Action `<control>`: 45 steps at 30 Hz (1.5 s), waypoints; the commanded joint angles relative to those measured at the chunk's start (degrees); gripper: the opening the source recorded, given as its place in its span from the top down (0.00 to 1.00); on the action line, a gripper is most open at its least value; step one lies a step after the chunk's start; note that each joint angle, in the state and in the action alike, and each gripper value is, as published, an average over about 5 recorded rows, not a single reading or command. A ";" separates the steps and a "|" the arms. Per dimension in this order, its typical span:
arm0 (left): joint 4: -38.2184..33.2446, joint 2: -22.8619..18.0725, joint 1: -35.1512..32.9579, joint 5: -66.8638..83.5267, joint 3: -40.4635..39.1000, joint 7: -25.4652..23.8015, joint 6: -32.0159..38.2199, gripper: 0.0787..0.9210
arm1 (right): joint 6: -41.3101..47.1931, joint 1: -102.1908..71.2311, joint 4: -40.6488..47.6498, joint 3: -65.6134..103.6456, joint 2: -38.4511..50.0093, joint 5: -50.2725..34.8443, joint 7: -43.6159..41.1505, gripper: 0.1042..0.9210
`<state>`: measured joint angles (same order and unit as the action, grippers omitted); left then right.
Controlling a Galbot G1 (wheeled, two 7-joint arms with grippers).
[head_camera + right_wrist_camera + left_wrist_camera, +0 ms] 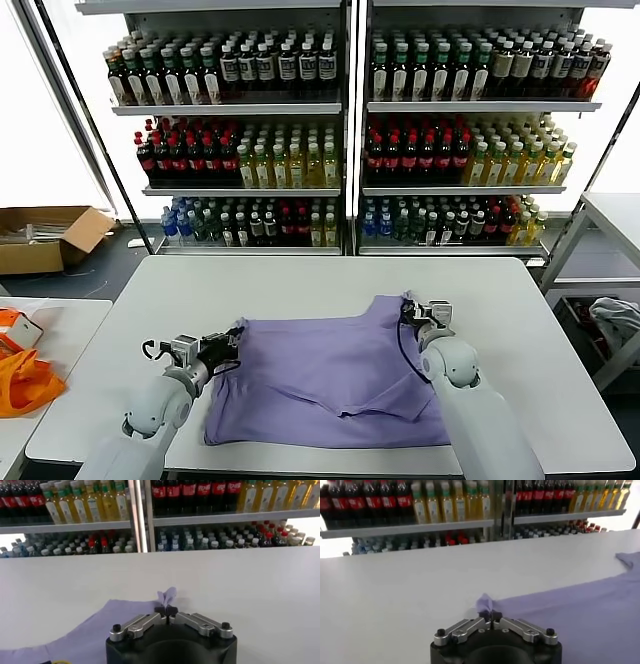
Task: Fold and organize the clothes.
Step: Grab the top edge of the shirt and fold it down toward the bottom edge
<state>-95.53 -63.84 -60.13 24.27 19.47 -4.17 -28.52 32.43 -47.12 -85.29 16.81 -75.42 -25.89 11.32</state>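
The lavender T-shirt (330, 385) lies on the white table (300, 285), plain side up, partly folded with wrinkles in the middle. My left gripper (236, 338) is shut on the shirt's left far corner; in the left wrist view (490, 614) a pinch of lavender cloth (484, 602) sticks up between the fingertips. My right gripper (408, 311) is shut on the shirt's right far corner; in the right wrist view (166, 611) a tuft of cloth (167, 596) stands above the closed fingertips. Both corners are held just above the table.
Shelves of bottles (340, 130) stand behind the table. An orange fabric (25, 380) lies on a side table at the left. A cardboard box (45, 235) sits on the floor at the left. A grey-white cloth (620, 320) lies under the right side table.
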 commanded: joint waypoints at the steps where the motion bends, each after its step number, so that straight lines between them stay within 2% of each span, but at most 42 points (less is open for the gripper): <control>1: -5.03 -0.29 -1.78 -0.21 0.89 1.12 4.88 1.00 | -0.78 -2.45 -10.87 1.25 -0.14 -0.76 0.23 0.99; 15: -13.18 0.91 -9.48 -1.47 3.31 1.11 6.26 1.00 | 0.17 -15.04 -29.08 3.82 0.66 -0.23 2.60 0.99; 27: -17.81 1.46 -16.12 -1.96 5.44 1.06 6.75 1.00 | 0.72 -28.17 -39.29 10.83 2.56 -0.41 4.04 0.99; 45: -17.75 1.04 -24.13 -7.15 5.53 0.54 8.72 1.00 | 0.52 -39.51 -38.03 10.57 1.82 3.77 5.94 0.99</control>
<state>-112.47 -62.77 -80.11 18.95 24.85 -3.60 -20.31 33.00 -81.48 -122.23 27.06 -73.64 -23.33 16.73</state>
